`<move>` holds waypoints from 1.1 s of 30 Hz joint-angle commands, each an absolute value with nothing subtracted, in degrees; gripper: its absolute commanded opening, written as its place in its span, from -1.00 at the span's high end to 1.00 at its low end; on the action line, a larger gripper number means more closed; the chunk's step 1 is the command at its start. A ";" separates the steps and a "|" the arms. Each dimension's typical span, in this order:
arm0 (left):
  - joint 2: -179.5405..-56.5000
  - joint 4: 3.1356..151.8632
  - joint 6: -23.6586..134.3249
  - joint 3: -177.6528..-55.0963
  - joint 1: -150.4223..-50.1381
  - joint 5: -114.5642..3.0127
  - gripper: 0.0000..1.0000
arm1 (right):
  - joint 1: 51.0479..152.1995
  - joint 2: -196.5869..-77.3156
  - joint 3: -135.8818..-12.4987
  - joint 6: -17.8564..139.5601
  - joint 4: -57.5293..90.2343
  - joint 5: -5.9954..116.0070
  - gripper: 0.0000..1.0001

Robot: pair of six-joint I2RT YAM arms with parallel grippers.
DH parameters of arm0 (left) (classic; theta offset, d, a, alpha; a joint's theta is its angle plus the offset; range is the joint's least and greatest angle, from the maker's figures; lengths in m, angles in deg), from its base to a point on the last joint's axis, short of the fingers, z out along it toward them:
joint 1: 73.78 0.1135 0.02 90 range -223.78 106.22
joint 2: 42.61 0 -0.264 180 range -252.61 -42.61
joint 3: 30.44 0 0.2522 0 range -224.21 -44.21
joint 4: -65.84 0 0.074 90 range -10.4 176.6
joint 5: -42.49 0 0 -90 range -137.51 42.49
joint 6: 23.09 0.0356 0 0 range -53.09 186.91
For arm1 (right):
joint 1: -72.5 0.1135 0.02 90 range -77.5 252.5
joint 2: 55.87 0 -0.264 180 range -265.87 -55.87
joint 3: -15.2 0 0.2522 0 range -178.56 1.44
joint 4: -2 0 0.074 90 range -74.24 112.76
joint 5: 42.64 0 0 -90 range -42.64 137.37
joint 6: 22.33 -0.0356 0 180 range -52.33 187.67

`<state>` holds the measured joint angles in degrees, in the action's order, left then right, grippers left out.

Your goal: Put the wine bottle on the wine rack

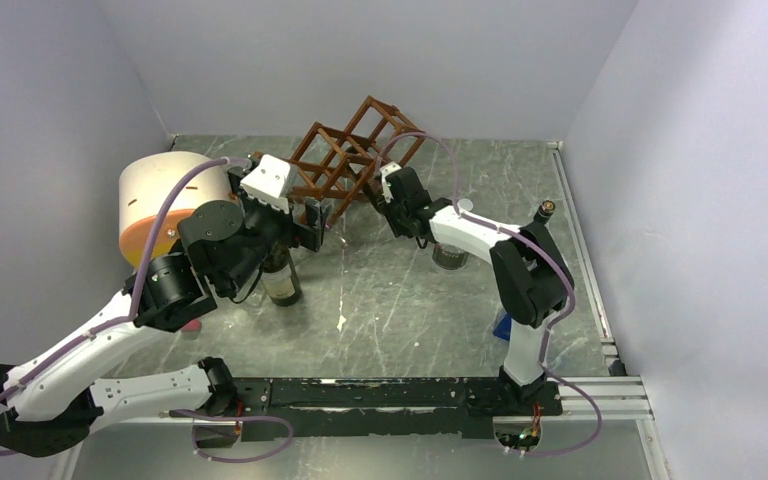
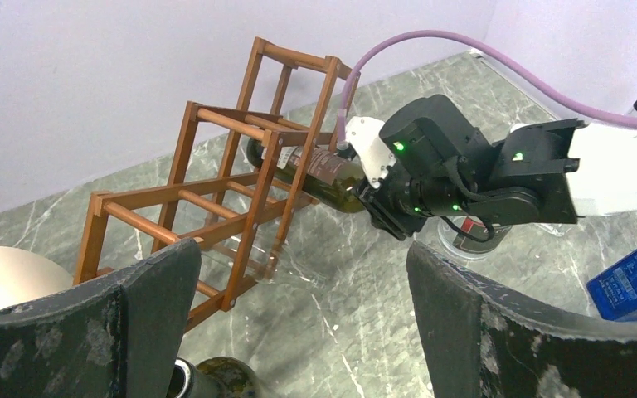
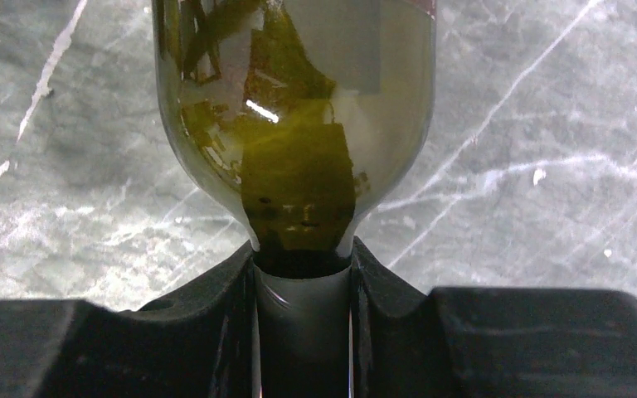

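Dark green glass wine bottle (image 2: 319,170), tilted inside reddish-brown wooden lattice rack (image 2: 257,207), neck pinched by right gripper (image 3: 303,307), left gripper (image 2: 303,278) jaws spread.

Wine bottle (image 2: 323,174) in a cell of the wine rack (image 2: 255,207), cylinder (image 1: 165,195) just left, perhaps touching it

No text legible from my console: print on blue cardboard carton (image 2: 634,278) and white label (image 2: 313,162) of green glass wine bottle (image 2: 344,189) too blurred.
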<state>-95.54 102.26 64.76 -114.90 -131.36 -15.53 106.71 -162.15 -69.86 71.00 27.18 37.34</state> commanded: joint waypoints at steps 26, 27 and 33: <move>-94.94 104.91 64.03 -117.07 -131.61 -14.25 -0.96 | 106.55 -173.87 -89.03 71.09 20.60 38.05 -0.08; -94.94 104.99 64.01 -117.07 -131.61 -14.36 -0.96 | 106.56 -173.78 -88.80 71.20 20.52 38.16 -0.17; -94.73 105.71 63.55 -116.96 -131.61 -14.64 -0.96 | 106.58 -172.74 -88.36 70.73 22.05 38.59 -0.29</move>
<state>-95.45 104.84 64.45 -115.95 -131.36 -15.09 106.50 -174.52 -87.70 71.33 22.24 38.00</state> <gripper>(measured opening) 0.979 0.640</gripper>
